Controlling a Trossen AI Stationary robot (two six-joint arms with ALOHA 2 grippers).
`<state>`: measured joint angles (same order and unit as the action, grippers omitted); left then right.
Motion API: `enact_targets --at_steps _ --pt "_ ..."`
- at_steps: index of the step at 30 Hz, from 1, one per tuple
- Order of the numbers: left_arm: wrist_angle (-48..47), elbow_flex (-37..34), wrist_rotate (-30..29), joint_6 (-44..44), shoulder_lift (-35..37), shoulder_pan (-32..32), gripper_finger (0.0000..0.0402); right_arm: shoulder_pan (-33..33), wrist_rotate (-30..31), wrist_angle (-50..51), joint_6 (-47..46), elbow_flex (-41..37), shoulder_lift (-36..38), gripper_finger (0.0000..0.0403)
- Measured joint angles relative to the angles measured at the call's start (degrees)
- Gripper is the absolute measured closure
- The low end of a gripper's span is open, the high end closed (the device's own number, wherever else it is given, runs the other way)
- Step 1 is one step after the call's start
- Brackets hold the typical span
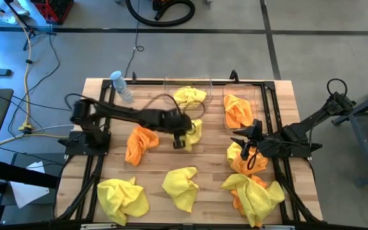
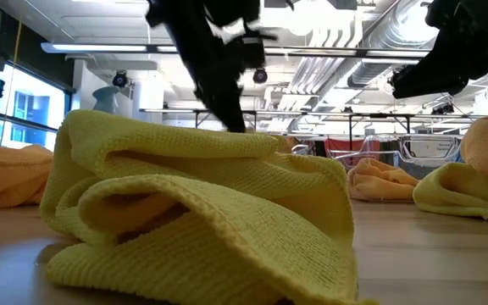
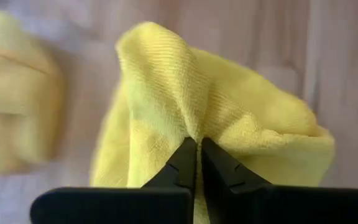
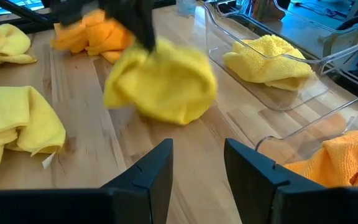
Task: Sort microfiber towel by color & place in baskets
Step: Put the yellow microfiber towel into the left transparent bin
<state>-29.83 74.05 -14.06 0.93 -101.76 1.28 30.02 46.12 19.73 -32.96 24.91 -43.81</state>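
My left gripper (image 1: 181, 138) is at the table's middle, shut on a yellow towel (image 1: 195, 131), which shows bunched in the right wrist view (image 4: 163, 84). An orange towel (image 1: 139, 144) lies just left of it. At the back, one clear basket (image 1: 206, 83) holds a yellow towel (image 1: 189, 96) and the other (image 1: 257, 96) an orange one (image 1: 236, 110). My right gripper (image 4: 197, 165) waits open at the right, above an orange towel (image 1: 245, 161). My left gripper pinches a raised fold of the yellow towel (image 3: 191, 127) between its two shut fingers, slanting down from the table's left. The cloth hangs in a rumpled bunch below the fingers; whether its lower part still touches the table, I cannot tell.
More yellow towels lie along the near edge (image 1: 121, 198) (image 1: 181, 186) (image 1: 259, 195), one over an orange cloth at the near right. A clear bottle with a pale blue cap (image 1: 121, 86) stands at the far left. Bare wood (image 1: 209, 163) lies between the two arms.
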Motion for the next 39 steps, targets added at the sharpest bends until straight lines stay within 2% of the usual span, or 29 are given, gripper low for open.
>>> enact_targets --at_steps 6,10,13,17,19,22,33,39 --pt "0.27 0.02 -6.04 -4.19 11.16 2.92 0.0401 0.0 -0.01 0.42 0.01 0.0 0.0 0.0265" --pt "2.76 0.02 -7.91 -6.02 16.46 6.85 0.0401 0.0 0.01 0.59 0.01 0.0 0.0 0.0265" --pt "6.85 0.04 -6.99 -8.49 18.48 10.47 0.0401 0.0 0.01 0.57 0.01 0.0 0.0 0.0265" --pt "13.4 0.04 -1.61 -10.94 18.52 15.7 0.0401 0.0 0.19 0.57 0.01 0.0 0.0 0.0265" --pt "15.41 0.61 2.04 -10.92 17.49 18.12 0.0401 0.0 0.57 0.57 0.04 0.0 0.0 0.0265" --pt "13.44 2.87 4.83 -9.81 14.38 20.94 0.0401 -0.02 0.84 0.61 0.34 0.0 0.0 0.0265" --pt "-2.84 12.05 4.98 -13.11 0.48 26.62 0.0401 -0.02 0.86 1.8 0.49 0.0 0.0 0.0265" --pt "-3.71 13.14 5.1 -13.55 -6.34 26.99 0.0401 -0.02 0.86 1.88 0.47 0.0 0.0 0.0265"
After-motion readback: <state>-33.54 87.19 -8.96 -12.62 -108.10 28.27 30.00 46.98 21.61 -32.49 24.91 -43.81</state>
